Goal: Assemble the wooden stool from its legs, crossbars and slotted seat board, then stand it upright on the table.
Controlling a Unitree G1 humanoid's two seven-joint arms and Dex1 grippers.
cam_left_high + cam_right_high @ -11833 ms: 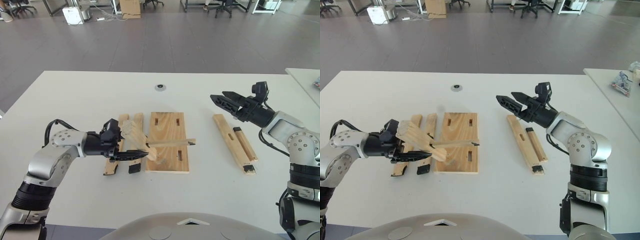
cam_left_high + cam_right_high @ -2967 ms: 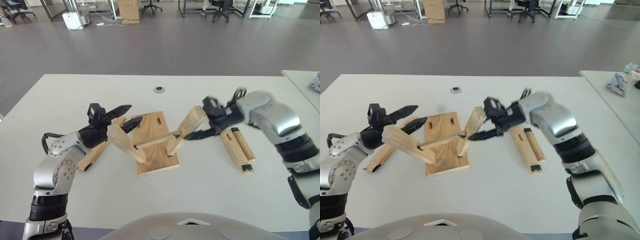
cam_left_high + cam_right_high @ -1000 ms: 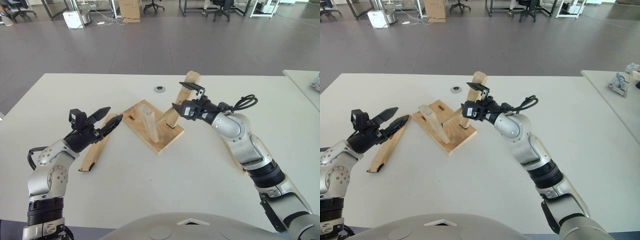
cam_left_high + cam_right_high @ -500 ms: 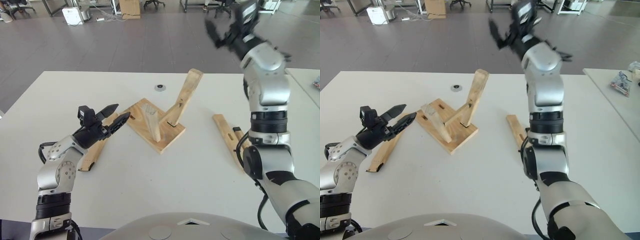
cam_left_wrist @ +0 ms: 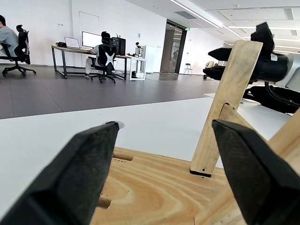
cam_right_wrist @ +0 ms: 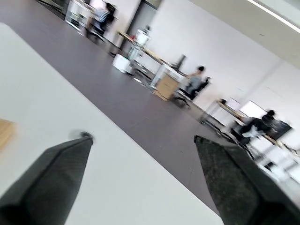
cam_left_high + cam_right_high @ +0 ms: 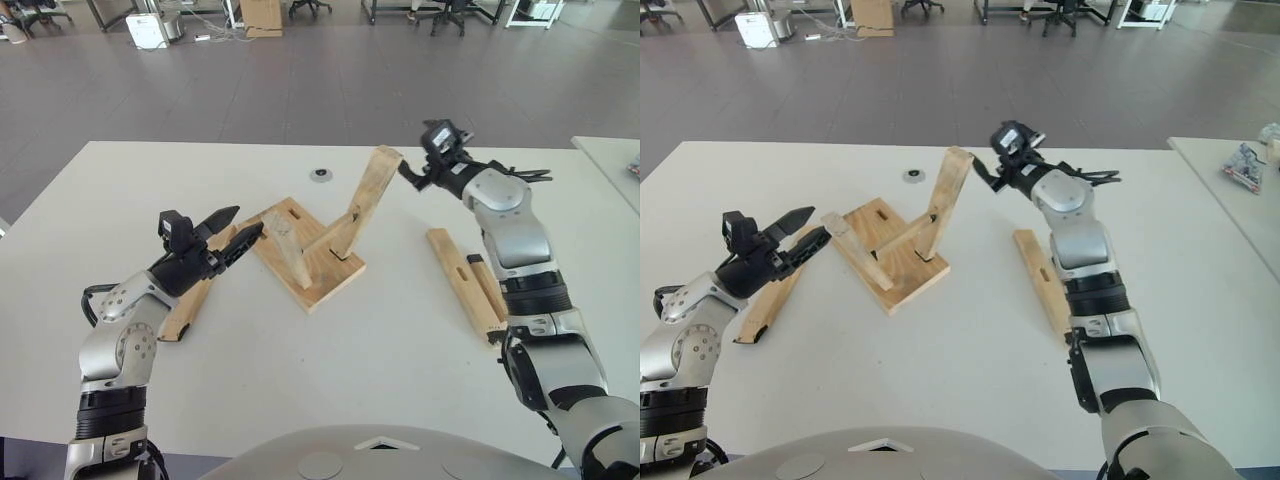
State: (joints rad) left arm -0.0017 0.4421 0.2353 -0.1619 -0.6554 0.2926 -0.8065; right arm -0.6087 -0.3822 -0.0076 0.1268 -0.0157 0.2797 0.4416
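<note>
The seat board (image 7: pixel 325 282) lies flat near the middle of the table (image 7: pixel 400 350), turned so one corner points at the far edge. Two legs stand in its slots. The tall leg (image 7: pixel 366 195) rises from the corner nearer the right edge and leans toward the far right. The short leg (image 7: pixel 285 245) leans the other way, toward the left edge. A thin crossbar (image 7: pixel 325 238) runs between the two.

My left gripper (image 7: pixel 250 218) is held level well above the table just beside the board's left corner, and its jaws are spread wide with nothing between them. I cannot tell whether the lower fingertip touches the short leg. Under that arm a loose leg (image 7: pixel 185 310) lies flat, toward the table's left edge.

My right gripper (image 7: pixel 408 175) is raised just beside the top of the tall leg, on its right side. Its jaws are also wide apart and hold nothing.

Toward the right edge a long slotted piece (image 7: pixel 460 280) lies flat, with a shorter piece (image 7: pixel 490 295) close beside it. A small round grommet (image 7: pixel 320 175) sits in the table near the far edge, beyond the board
</note>
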